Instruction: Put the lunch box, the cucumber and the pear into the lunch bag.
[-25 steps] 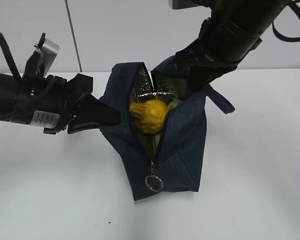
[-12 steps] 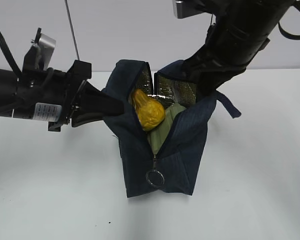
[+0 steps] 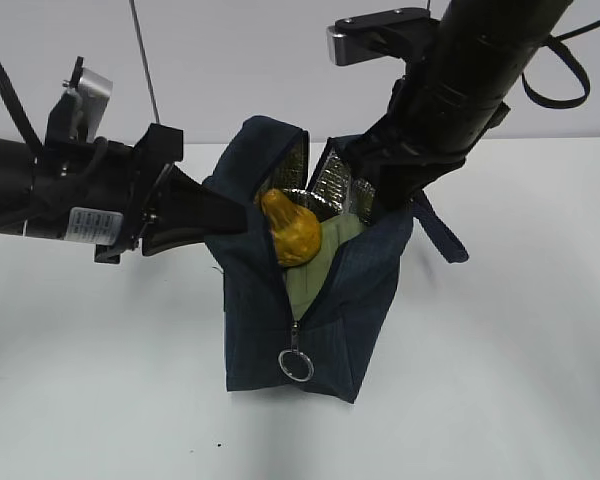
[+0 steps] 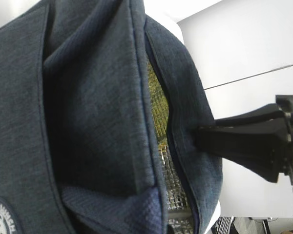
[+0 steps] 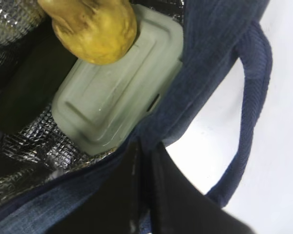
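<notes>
Both grippers, left [image 3: 242,216] & right [image 5: 145,163], pinch opposite rims of the lunch bag [image 3: 355,310] mid-worktop, holding it open w/ pear [image 3: 292,232] atop lunch box [image 5: 119,95] inside; cucumber not visible, so can't confirm it's packed.

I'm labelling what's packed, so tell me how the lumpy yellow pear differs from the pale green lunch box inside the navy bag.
The lumpy yellow-orange pear is rounded and blotchy; the pale green rectangular lunch box is flat, smooth and round-cornered. The pear looks smaller and lies on top; the lunch box lies beneath it, tilted against the bag wall. Both sit inside the open dark navy fabric lunch bag, against its silver lining.
</notes>
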Controlling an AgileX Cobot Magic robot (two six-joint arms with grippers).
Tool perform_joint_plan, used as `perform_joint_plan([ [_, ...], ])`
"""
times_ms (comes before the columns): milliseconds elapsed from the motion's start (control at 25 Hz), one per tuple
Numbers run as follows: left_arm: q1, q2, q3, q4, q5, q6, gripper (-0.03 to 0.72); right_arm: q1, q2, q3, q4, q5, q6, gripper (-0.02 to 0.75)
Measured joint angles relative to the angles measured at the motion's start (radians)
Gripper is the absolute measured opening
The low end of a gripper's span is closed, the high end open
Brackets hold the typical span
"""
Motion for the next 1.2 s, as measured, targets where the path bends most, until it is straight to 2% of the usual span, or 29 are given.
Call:
perform_joint_plan([
  [280, 0.000, 0.039, -0.007, 0.016, 0.014, 0.000, -0.019, 0.000, 0.000, 0.000, -0.030, -0.026, 0.000, 0.033],
  [440, -0.001, 0.067, -0.008, 0.016, 0.018, 0.000, -0.019, 0.000, 0.002, 0.000, -0.030, -0.039, 0.000, 0.082],
  [600, -0.001, 0.069, -0.008, 0.017, -0.001, 0.000, -0.019, 0.000, 0.002, 0.000, -0.030, -0.073, 0.000, 0.202],
  [800, -0.001, 0.069, -0.008, 0.018, -0.006, 0.000, -0.017, 0.000, 0.002, 0.000, -0.034, -0.104, 0.000, 0.452],
  [880, -0.001, 0.069, -0.008, 0.019, -0.007, 0.000, -0.016, 0.000, 0.002, 0.000, -0.036, -0.104, 0.000, 0.509],
  [1000, -0.001, 0.069, -0.008, 0.020, -0.008, 0.000, -0.016, 0.000, 0.000, 0.000, -0.036, -0.104, -0.002, 0.528],
  [1200, -0.001, 0.069, -0.008, 0.020, -0.009, 0.000, -0.016, 0.000, -0.061, 0.000, -0.036, -0.089, -0.002, 0.505],
])
